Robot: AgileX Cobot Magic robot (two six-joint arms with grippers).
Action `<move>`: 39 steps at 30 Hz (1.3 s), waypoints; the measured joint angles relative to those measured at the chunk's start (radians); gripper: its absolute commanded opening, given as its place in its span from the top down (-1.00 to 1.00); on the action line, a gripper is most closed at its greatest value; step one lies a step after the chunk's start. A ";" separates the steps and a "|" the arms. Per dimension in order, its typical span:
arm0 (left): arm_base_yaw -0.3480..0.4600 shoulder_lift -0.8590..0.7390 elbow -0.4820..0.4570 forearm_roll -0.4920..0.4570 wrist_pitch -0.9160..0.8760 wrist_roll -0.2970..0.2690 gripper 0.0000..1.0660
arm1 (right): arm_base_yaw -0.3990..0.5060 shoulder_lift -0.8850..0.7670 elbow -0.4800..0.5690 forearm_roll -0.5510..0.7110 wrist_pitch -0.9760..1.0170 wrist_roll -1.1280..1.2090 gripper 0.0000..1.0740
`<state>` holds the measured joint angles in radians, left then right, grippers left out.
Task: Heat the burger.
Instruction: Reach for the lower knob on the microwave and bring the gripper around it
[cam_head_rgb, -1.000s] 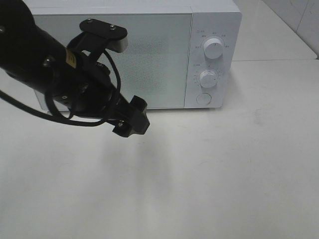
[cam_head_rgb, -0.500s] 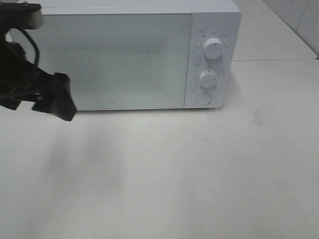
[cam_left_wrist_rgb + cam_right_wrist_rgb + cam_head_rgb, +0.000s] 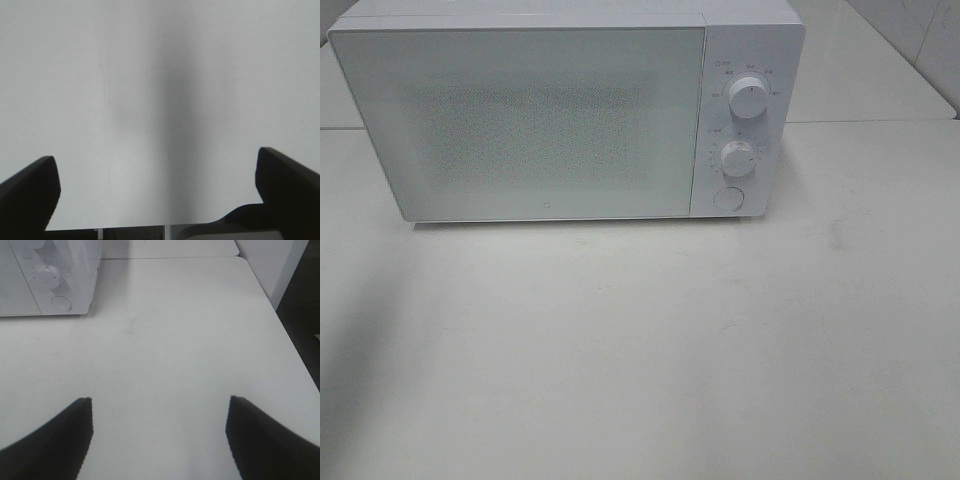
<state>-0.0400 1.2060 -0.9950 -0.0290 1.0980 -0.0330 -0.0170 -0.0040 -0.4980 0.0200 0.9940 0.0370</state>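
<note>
The burger is out of view in every frame. A white microwave stands at the back of the table with its frosted door shut; I cannot see inside. In the left wrist view my left gripper is open over bare white table, nothing between its dark fingers. My right gripper is open too, over the table in front and to the right of the microwave. Neither gripper shows in the high view.
The microwave has two dials and a round button on its right panel. The table's right edge drops off close to my right gripper. A white tiled wall stands at the back right.
The left arm, which hung in front of the microwave door, has swung away to the left and out of the high view. The microwave has not moved.
</note>
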 measured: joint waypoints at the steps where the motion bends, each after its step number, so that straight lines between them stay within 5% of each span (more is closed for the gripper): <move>1: 0.018 -0.020 0.013 -0.005 0.001 0.000 -0.86 | 0.000 0.000 0.000 0.000 0.000 0.000 -0.35; 25: 0.049 -0.598 0.443 -0.020 -0.022 0.000 -0.86 | 0.000 0.000 0.000 0.001 0.000 0.000 -0.35; 39: 0.049 -0.928 0.475 0.000 -0.020 0.000 -0.86 | 0.000 0.000 0.000 0.001 0.000 0.000 -0.35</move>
<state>0.0090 0.2780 -0.5200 -0.0290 1.0780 -0.0330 -0.0170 -0.0040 -0.4980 0.0210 0.9940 0.0370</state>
